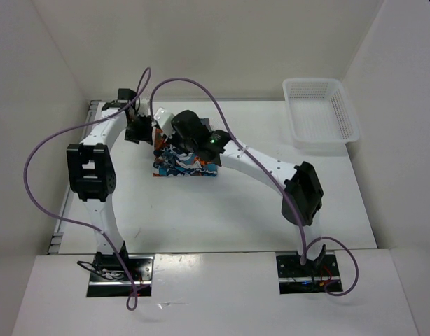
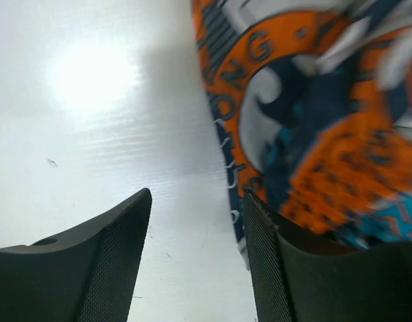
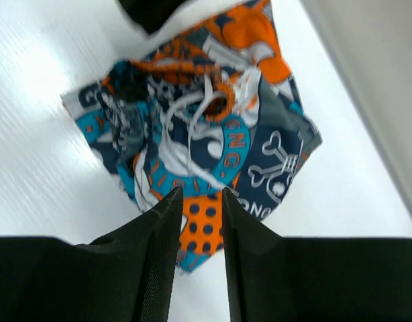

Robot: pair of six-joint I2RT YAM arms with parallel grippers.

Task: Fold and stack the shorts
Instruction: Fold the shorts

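Note:
The shorts lie in a folded bundle on the white table, printed in teal, orange, white and dark blue. My right gripper hangs over their middle, its jaws a narrow gap apart. Through that gap I see an orange dotted patch of the shorts, and no fabric is pinched. My left gripper is open just left of the shorts, with only bare table between its fingers. Its right finger sits at the cloth's edge. In the top view the left gripper is at the bundle's far left corner.
A white plastic mesh basket stands at the back right of the table. White walls close in the left, back and right sides. Purple cables loop above both arms.

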